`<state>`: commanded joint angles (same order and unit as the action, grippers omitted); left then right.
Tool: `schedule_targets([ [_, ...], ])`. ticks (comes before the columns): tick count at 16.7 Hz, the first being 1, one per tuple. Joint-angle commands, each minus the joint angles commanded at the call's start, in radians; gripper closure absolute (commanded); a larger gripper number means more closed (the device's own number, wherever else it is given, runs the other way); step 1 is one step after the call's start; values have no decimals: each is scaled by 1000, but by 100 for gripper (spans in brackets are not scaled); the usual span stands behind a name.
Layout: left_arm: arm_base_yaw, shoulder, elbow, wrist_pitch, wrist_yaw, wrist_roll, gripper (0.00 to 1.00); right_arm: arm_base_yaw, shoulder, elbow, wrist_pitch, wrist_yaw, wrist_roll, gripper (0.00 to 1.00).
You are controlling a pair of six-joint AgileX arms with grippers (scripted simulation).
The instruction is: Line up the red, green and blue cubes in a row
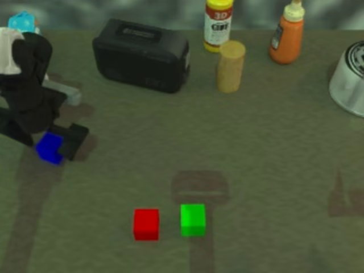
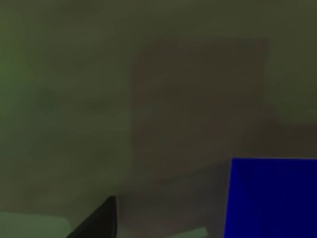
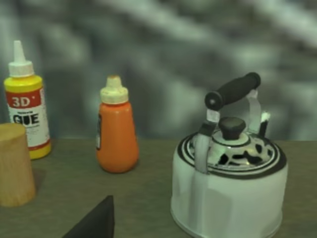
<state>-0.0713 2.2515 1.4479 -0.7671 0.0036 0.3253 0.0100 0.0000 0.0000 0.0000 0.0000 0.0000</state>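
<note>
The blue cube sits at the far left of the table, right at my left gripper, which is open. In the left wrist view the blue cube fills one corner, and a clear gap separates it from the one dark finger that shows. The red cube and the green cube stand side by side near the front middle, a small gap between them. My right arm is outside the top view. One of its fingers shows in the right wrist view, with nothing held.
Along the back stand a black box, a yellow glue bottle, a wooden cylinder and an orange bottle. A metal kettle sits at the right edge. A light blue object lies behind the left arm.
</note>
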Motion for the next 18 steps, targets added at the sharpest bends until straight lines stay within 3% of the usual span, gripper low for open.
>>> schedule_targets([
  [8,0,0,0,0,0,0,98,0,0,0,0,0,0,0],
  [18,-1,-38,14,-20,10,-5,100,0,0,0,0,0,0,0],
])
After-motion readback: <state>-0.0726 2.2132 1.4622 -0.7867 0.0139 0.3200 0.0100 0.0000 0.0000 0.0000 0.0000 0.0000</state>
